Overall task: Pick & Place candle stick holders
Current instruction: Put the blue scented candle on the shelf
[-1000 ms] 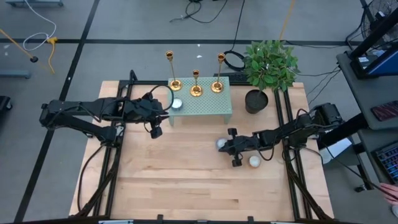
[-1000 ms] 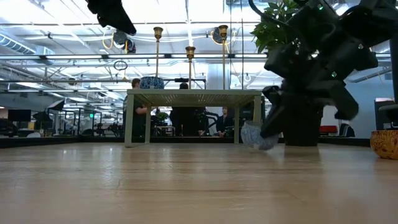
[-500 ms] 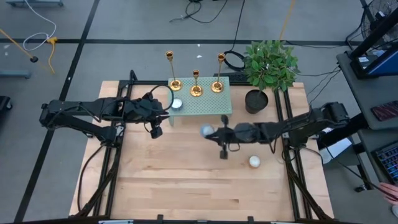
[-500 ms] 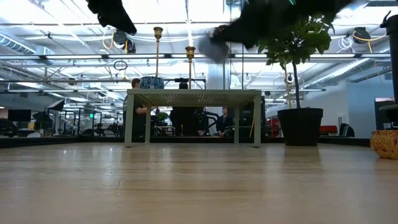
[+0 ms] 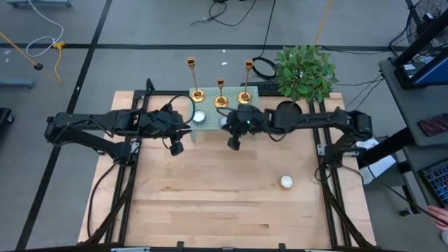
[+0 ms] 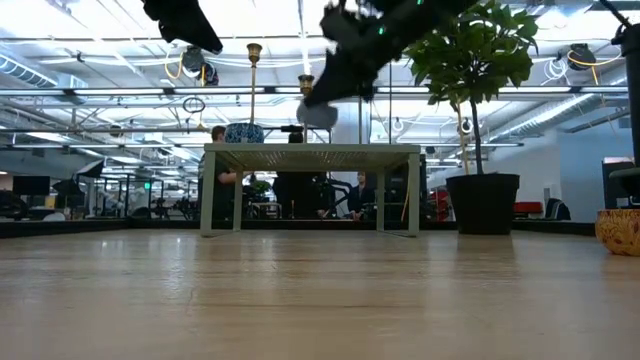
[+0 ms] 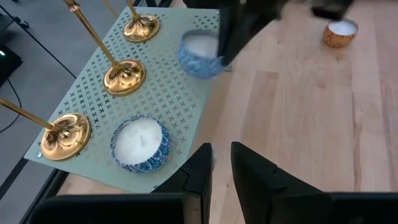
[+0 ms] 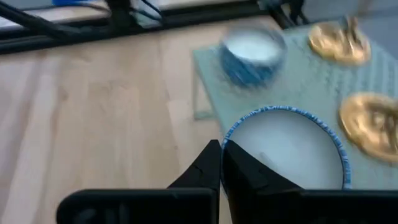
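- Three candle stick holders (image 5: 220, 95) stood upright in a row along the far edge of the green stand (image 5: 252, 120); by the look of it, placed.
- The right gripper (image 8: 221, 163) hung over the stand's front, pinching a blue candle (image 8: 283, 146) by its rim, not set down.
- Another blue candle (image 7: 140, 142) sat on the stand.
- The left gripper (image 7: 221, 163) waited beside the stand, fingers slightly parted, empty.
- One tea-light (image 5: 285, 181) lay well away from the stand.
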`<state>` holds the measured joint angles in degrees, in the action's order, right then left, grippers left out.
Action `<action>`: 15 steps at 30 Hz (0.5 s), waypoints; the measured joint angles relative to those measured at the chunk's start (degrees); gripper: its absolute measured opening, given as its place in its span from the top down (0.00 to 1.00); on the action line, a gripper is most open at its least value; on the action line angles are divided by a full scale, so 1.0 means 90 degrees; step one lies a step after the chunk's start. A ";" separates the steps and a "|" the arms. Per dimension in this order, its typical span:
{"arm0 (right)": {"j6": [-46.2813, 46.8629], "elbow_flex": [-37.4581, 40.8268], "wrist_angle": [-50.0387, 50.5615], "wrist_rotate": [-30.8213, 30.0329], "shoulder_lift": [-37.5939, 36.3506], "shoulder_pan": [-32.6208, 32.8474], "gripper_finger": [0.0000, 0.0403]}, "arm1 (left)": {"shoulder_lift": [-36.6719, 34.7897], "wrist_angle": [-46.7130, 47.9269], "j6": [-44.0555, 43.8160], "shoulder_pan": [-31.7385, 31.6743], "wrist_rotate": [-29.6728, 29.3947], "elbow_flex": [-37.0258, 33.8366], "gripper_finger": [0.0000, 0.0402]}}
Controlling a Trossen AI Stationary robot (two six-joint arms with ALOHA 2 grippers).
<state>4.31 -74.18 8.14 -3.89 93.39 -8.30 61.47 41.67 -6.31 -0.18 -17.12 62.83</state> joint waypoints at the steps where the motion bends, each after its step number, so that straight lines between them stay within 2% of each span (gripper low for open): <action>1: 0.0076 0.0001 0.0007 0.0048 0.0070 -0.0102 1.00 | 0.0000 0.0000 -0.0002 0.0000 0.0001 0.0000 0.83; 8: 0.0276 -0.0001 -0.0213 0.0459 0.0369 -0.0503 1.00 | 0.0000 0.0004 0.0008 0.0002 0.0002 0.0000 0.83; 15: 0.0265 -0.0001 -0.0395 0.0548 0.0356 -0.0639 1.00 | 0.0000 0.0009 0.0015 0.0000 0.0002 0.0000 0.83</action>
<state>6.70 -74.19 4.59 1.04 96.60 -14.05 61.47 41.76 -6.17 -0.19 -17.10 62.83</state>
